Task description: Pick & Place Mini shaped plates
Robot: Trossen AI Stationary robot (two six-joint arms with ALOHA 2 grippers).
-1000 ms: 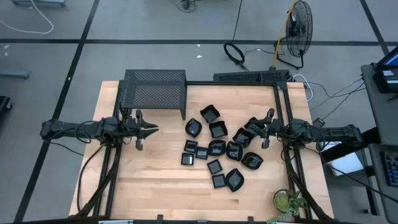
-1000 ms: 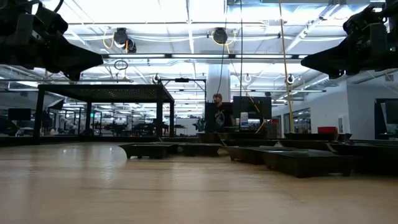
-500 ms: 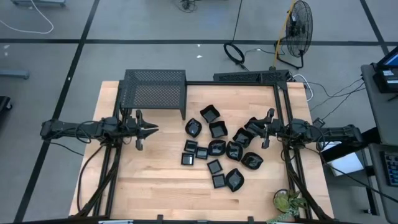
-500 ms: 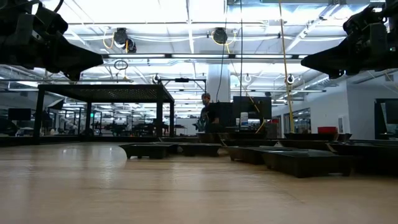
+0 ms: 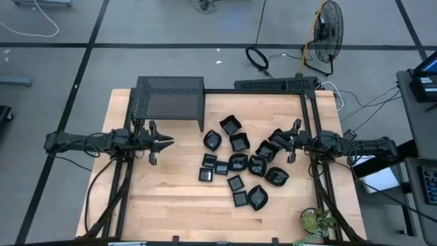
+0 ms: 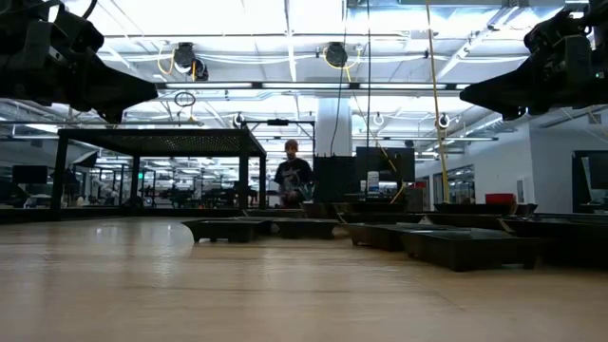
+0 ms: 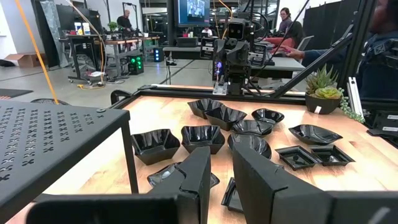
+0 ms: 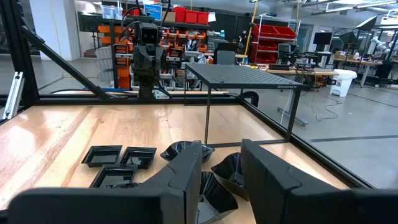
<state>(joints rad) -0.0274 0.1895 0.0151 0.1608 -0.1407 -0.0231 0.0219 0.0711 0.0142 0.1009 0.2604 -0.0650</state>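
The left gripper (image 5: 166, 142) hangs over bare wood at the frame's centre left, jaws parted by a narrow gap and grasping nothing. The right gripper (image 5: 287, 144) hangs at centre right, just above the plates' right edge, jaws likewise slightly parted and empty. The plates (image 5: 238, 162) lie scattered on the table (image 5: 171, 198) between the two grippers. The rack (image 5: 169, 100) stands at upper left. A person (image 6: 292, 174) stands in the room behind.

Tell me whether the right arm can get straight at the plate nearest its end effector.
Probably yes. The right end effector hangs empty, fingers slightly apart, at the right edge of the mini shaped plates. The nearest plate lies uncovered on the table, with nothing above it, though neighbouring plates crowd its far side.
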